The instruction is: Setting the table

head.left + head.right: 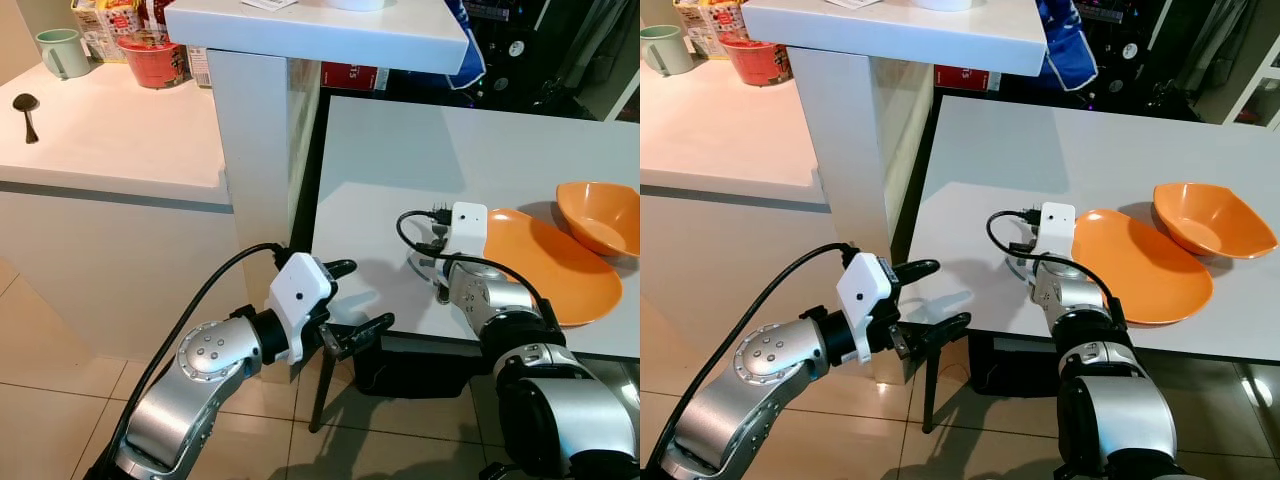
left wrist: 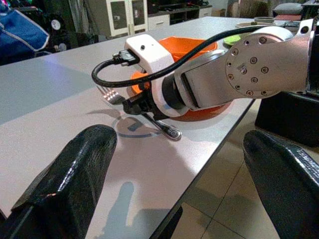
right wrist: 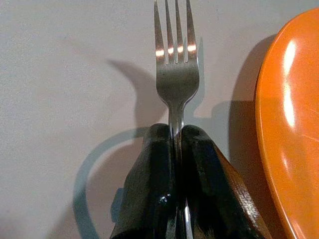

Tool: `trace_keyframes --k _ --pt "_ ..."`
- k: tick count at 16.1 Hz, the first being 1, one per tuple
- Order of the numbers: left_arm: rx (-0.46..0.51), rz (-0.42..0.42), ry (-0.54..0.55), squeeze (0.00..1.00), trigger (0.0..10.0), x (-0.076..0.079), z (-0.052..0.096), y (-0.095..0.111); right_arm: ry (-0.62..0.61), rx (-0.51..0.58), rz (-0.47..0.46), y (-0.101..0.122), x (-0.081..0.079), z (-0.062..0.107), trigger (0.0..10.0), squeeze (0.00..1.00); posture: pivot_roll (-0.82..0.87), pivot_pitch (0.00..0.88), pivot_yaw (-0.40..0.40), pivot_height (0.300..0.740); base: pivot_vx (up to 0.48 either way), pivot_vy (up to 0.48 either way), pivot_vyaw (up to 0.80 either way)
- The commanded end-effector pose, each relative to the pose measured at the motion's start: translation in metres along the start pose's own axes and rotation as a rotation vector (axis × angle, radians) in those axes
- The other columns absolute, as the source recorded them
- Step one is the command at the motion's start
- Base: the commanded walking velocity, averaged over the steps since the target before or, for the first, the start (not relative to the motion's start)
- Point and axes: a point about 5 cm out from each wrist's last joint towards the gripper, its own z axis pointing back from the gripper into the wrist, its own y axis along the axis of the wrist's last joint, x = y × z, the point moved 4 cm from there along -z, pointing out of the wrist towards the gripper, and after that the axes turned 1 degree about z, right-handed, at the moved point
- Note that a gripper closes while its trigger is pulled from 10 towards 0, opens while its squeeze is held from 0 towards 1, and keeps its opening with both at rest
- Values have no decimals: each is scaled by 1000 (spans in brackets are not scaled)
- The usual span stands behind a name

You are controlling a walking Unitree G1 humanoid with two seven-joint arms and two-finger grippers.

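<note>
A steel fork point(image 3: 175, 74) lies low over the white table point(image 1: 400, 170), its tines pointing away from me. My right gripper point(image 3: 175, 133) is shut on its handle. The fork sits just left of a flat orange plate point(image 1: 545, 265), with a small gap between them. An orange bowl point(image 1: 600, 215) rests against the plate's far right edge. My left gripper point(image 1: 358, 298) hangs open and empty beside the table's near left corner, above the tabletop. In the left wrist view the fork point(image 2: 112, 95) shows under the right wrist, handle end toward the table's near edge.
A white pillar point(image 1: 265, 150) carrying a shelf stands between the table and a pale counter point(image 1: 110, 140). On the counter are a dark spoon point(image 1: 27, 110), a green mug point(image 1: 62, 52) and a red bowl point(image 1: 150, 60). Tiled floor lies below.
</note>
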Motion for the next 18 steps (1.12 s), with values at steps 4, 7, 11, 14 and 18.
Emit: trace_keyframes --k 4,7,11,14,18 --pt "3 -10 -26 0 10000 5 -1 3 -9 -1 14 0 5 -1 10000 1000 19 0 -55 740 0 0 0" --pt "2 -11 -26 0 10000 5 -2 3 -7 -1 13 0 6 -2 10000 1000 19 0 -55 740 0 0 0" --pt "9 -17 -17 0 10000 3 -1 5 27 22 13 5 2 -2 10000 1000 21 0 -56 740 0 0 0" --pt "25 -16 -2 0 10000 0 0 9 41 73 12 19 1 0 10000 1000 22 0 -57 740 0 0 0" --pt "57 4 41 0 10000 -1 1 15 46 183 5 51 4 14 10000 0 21 0 -56 740 0 0 0"
